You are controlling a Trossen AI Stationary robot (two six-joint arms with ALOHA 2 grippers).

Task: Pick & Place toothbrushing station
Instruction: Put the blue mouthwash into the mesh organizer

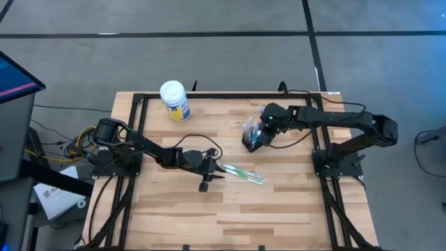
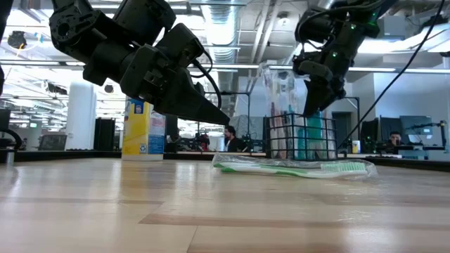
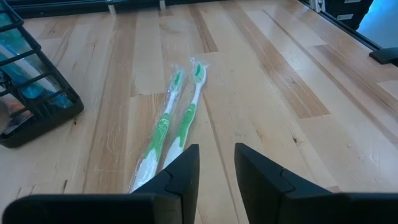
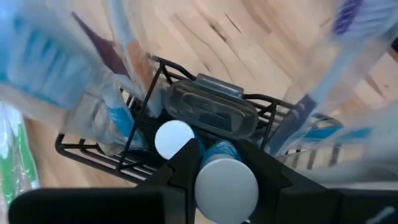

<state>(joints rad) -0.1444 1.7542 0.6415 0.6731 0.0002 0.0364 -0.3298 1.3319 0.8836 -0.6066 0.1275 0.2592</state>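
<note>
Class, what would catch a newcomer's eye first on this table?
Two green toothbrushes in clear wrap lie mid-table, just ahead of the left gripper. The right gripper hangs over a black wire holder stuffed with brushes and tubes. A white-lidded jar stands alone at the far edge.

The wire holder (image 1: 252,139) stands on the table (image 1: 279,209) toward its right edge, nearer the far edge than the near one, with toothbrushes (image 4: 118,118) and a capped tube (image 4: 227,180) upright inside it. The right end effector (image 1: 259,137) is at the holder's top. Two wrapped toothbrushes (image 1: 244,173) lie flat near the table's middle, just right of the left end effector (image 1: 214,172). A jar (image 1: 174,100) stands near the far edge, left of the holder.
</note>
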